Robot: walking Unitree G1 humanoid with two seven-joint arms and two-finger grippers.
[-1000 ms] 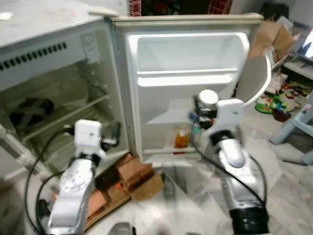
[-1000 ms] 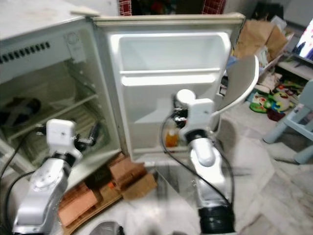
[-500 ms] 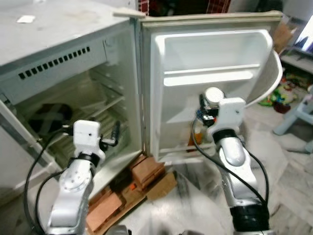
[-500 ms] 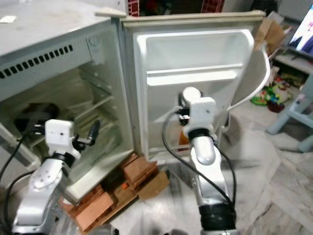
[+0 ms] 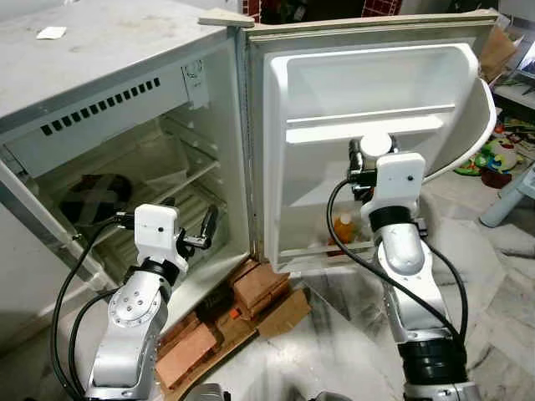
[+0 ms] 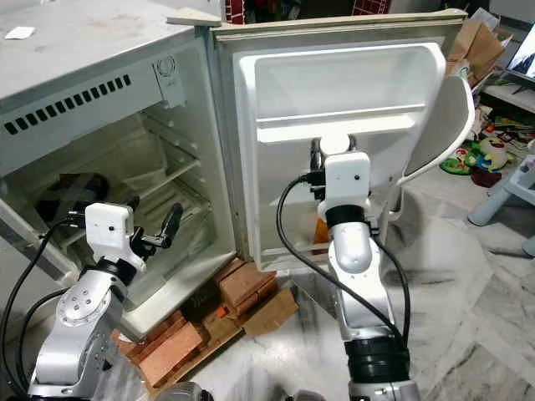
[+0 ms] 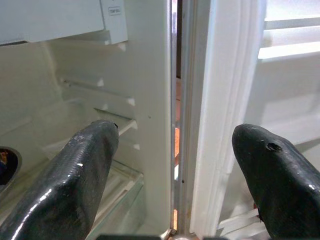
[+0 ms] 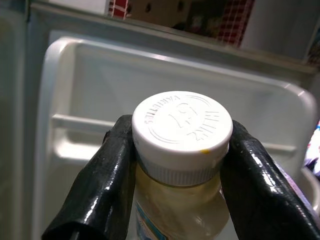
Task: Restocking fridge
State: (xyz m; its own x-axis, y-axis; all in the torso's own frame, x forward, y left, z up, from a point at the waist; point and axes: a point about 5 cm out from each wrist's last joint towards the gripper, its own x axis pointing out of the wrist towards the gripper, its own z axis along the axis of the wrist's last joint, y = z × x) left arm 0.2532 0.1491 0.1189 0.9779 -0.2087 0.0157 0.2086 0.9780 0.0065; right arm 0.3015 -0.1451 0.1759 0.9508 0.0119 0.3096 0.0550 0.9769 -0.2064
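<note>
Bottle cap (image 8: 182, 127): ridged matt white plastic is being seen;
Fingers (image 8: 97, 192): glossy black;
Fridge door (image 5: 376, 92): smooth white plastic;
Floor (image 5: 493, 276): polished marble

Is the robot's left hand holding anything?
No, the left gripper has its two black fingers spread wide apart with nothing between them, just the fridge edge beyond.
</note>
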